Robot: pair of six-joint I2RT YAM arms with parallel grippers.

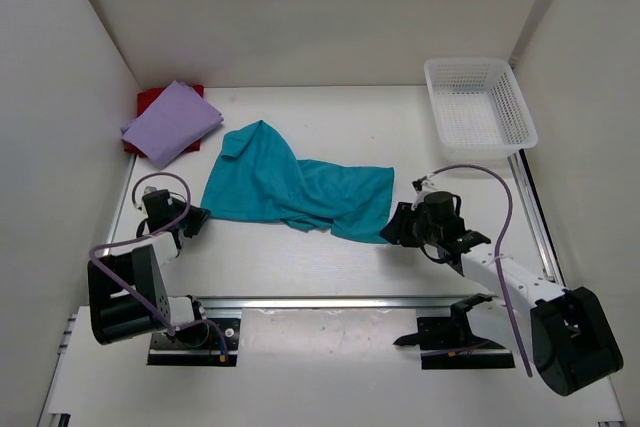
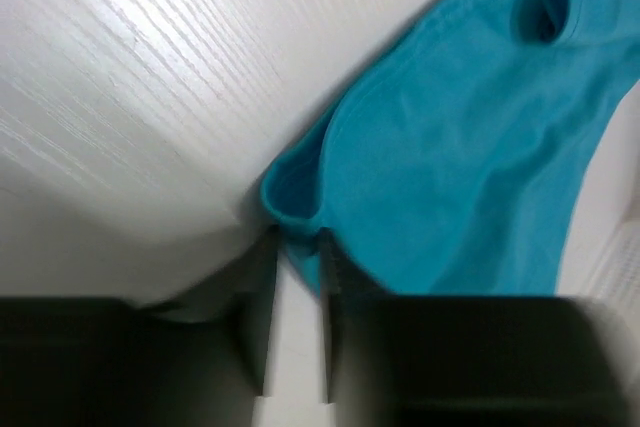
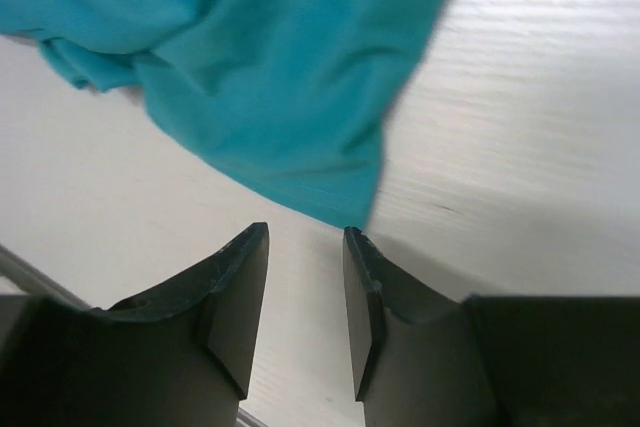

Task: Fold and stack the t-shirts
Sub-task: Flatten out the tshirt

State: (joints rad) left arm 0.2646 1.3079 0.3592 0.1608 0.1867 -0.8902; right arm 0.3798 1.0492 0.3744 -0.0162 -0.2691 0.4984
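Note:
A teal t-shirt (image 1: 300, 187) lies crumpled and spread across the middle of the table. At the back left, a folded lavender t-shirt (image 1: 172, 122) rests on a red t-shirt (image 1: 150, 100), of which only an edge shows. My left gripper (image 1: 197, 217) is at the teal shirt's left bottom corner. In the left wrist view its jaws (image 2: 297, 237) stand a little apart, with the rolled teal hem (image 2: 295, 197) reaching between the tips. My right gripper (image 1: 392, 229) is open at the shirt's right corner (image 3: 350, 209). That corner lies just ahead of the fingertips (image 3: 305, 232), and nothing is between them.
A white mesh basket (image 1: 478, 102) stands at the back right. White walls close in the table on the left, back and right. A metal rail (image 1: 330, 302) runs along the near edge between the two arm bases.

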